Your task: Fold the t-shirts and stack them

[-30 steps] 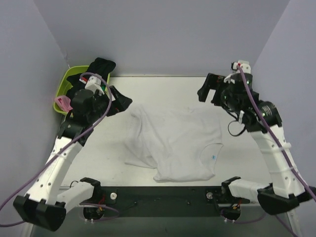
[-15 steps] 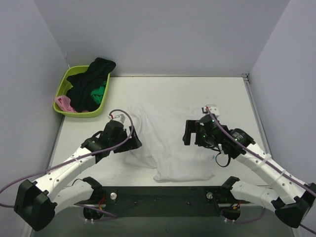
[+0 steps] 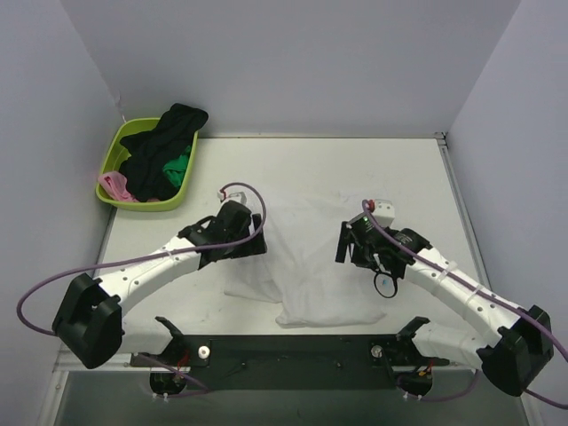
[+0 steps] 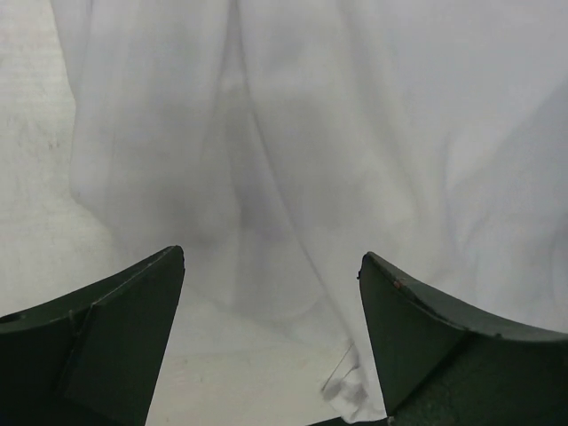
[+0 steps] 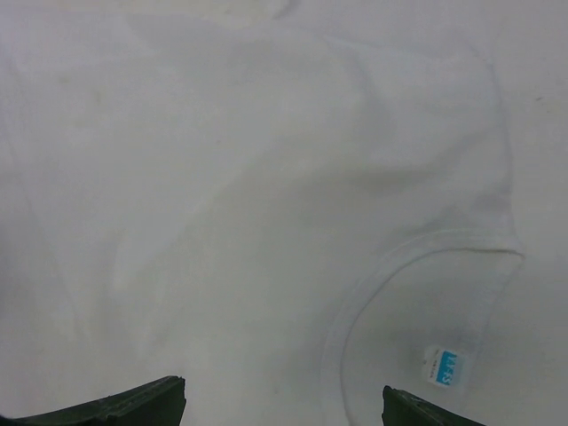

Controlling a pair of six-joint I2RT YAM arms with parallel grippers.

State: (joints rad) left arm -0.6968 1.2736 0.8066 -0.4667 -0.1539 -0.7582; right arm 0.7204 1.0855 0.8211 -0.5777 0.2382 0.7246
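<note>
The white t-shirt lies rumpled in the middle of the table. It fills the left wrist view and the right wrist view, where its neckline and blue size tag show. My left gripper is open, low over the shirt's left edge, its fingertips apart above folded cloth. My right gripper is open, low over the shirt's right part near the collar. Black, green and pink t-shirts are piled in the basket.
The lime green basket stands at the table's far left corner. Purple walls close in the back and both sides. A black rail with the arm bases runs along the near edge.
Both arms have come down from high at the back to low over the white shirt. The left gripper has moved right onto its left edge. The shirt has not moved.
</note>
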